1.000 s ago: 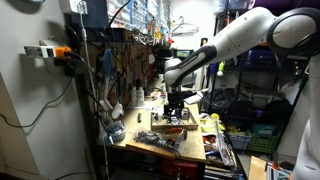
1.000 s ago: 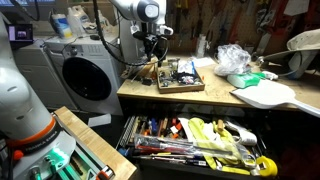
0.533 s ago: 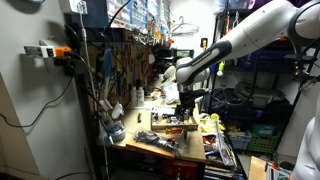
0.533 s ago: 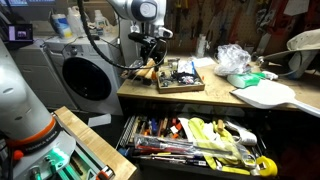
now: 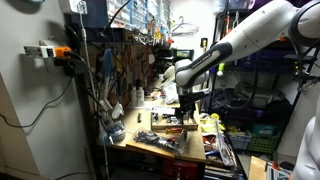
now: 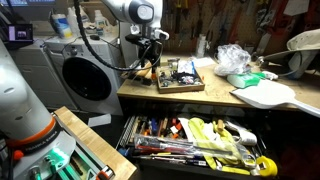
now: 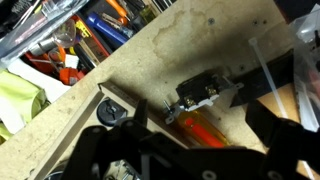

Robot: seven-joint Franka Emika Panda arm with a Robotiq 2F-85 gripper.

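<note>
My gripper (image 7: 205, 128) is open, its dark fingers (image 7: 135, 118) spread wide over the wooden workbench top (image 7: 190, 45). Between and below the fingers lies an orange translucent screwdriver handle (image 7: 188, 124), with a white and black electrical outlet part (image 7: 200, 92) right beside it. The fingers do not touch either one. In both exterior views the gripper (image 6: 151, 62) (image 5: 187, 107) hangs low over the bench, next to a light wooden tray (image 6: 181, 77) of small parts.
An open drawer (image 6: 195, 140) full of hand tools sticks out below the bench and shows in the wrist view (image 7: 70, 45). A crumpled plastic bag (image 6: 234, 58) and a white board (image 6: 266, 94) lie on the bench. A washing machine (image 6: 84, 72) stands beside it.
The gripper has shifted a little across the bench towards its front edge and stays low. Nothing was taken hold of.
</note>
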